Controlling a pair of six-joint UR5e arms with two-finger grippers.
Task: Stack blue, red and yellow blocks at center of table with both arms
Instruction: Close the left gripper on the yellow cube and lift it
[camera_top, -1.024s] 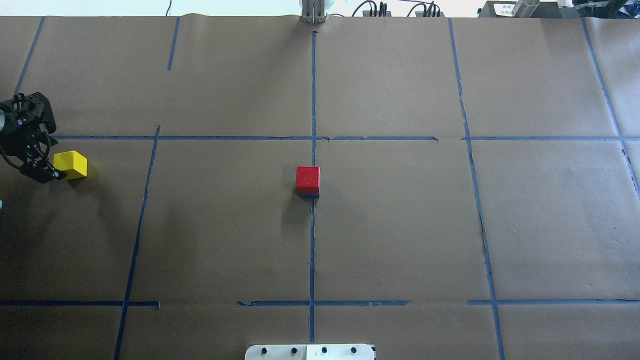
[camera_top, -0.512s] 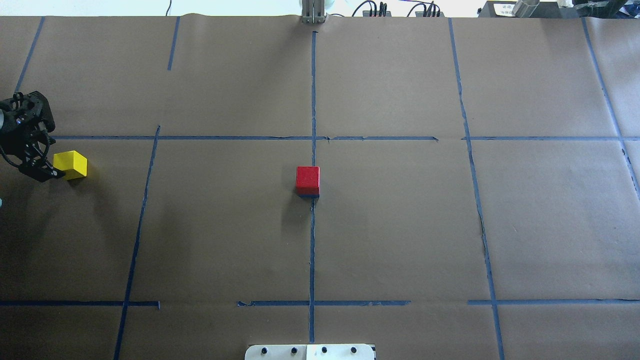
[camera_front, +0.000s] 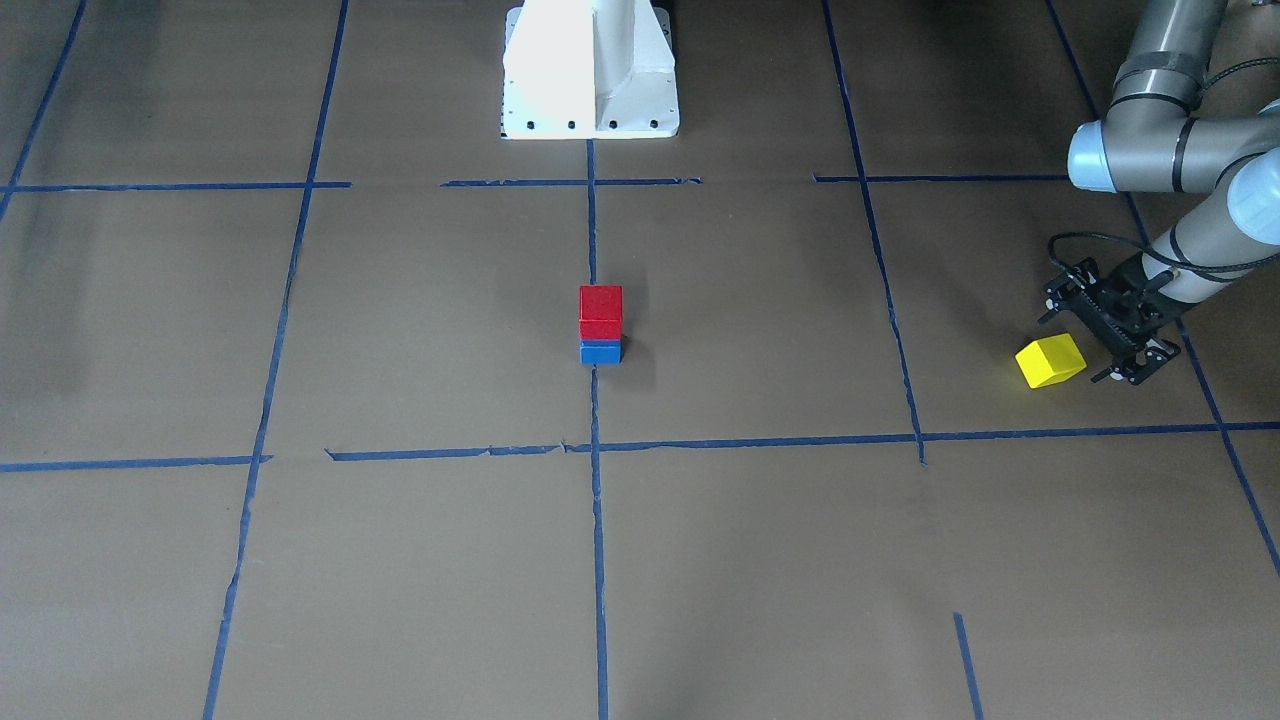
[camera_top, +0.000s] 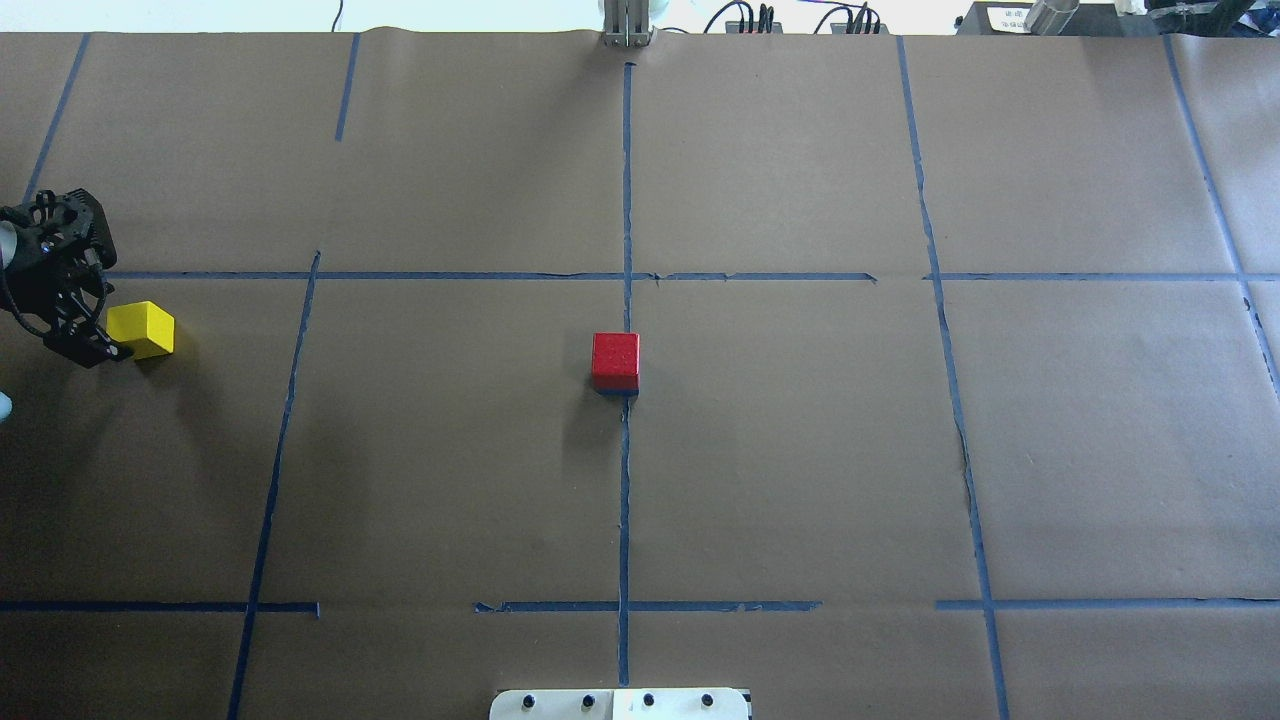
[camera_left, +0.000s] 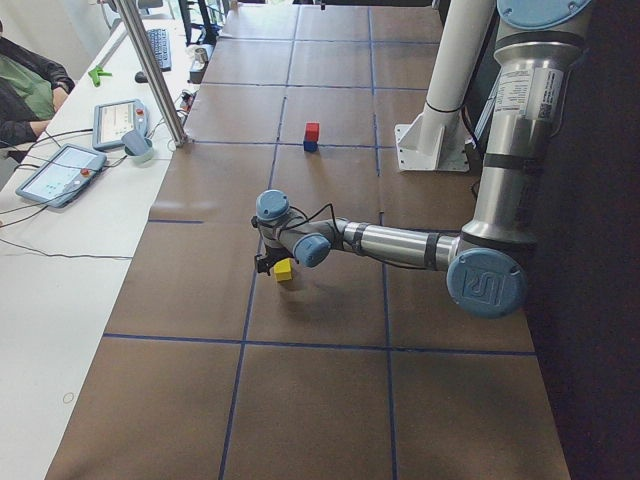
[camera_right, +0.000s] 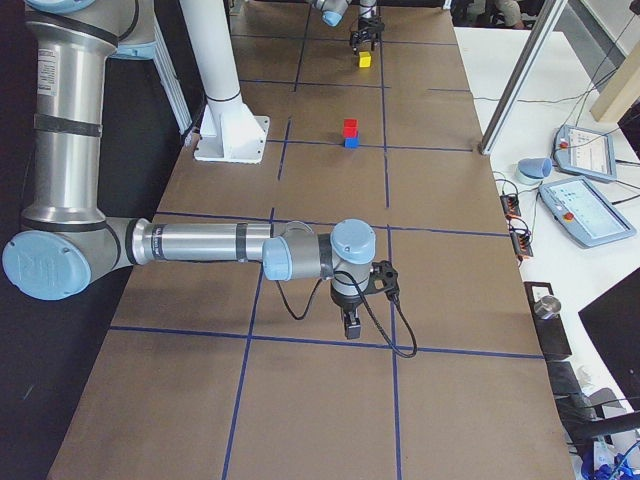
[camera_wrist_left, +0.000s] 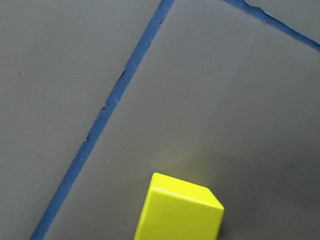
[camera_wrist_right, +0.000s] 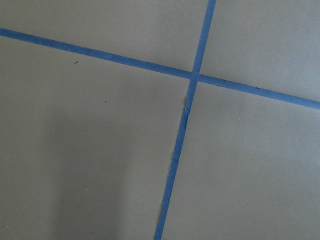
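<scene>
- Front-facing: red block (camera_front: 600, 305) is stacked on blue block (camera_front: 600, 352) at worktop (camera_front: 400, 330) centre; yellow block (camera_front: 1050, 360) lies ungrasped just beside left end effector (camera_front: 1128, 352), whose jaws are open.
- Exterior right: right end effector (camera_right: 347, 324) is pointed down near tape cross (camera_right: 392, 348); its state cannot be told.

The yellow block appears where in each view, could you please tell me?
Front-facing: yellow block near the right edge, mid-height.
Overhead: far left.
Exterior left: just left of centre.
Exterior right: top, far end.
Left wrist: bottom centre.
Right wrist: not in it.
Landmark in the exterior views: red block stacked on blue block, mid-table.
</scene>
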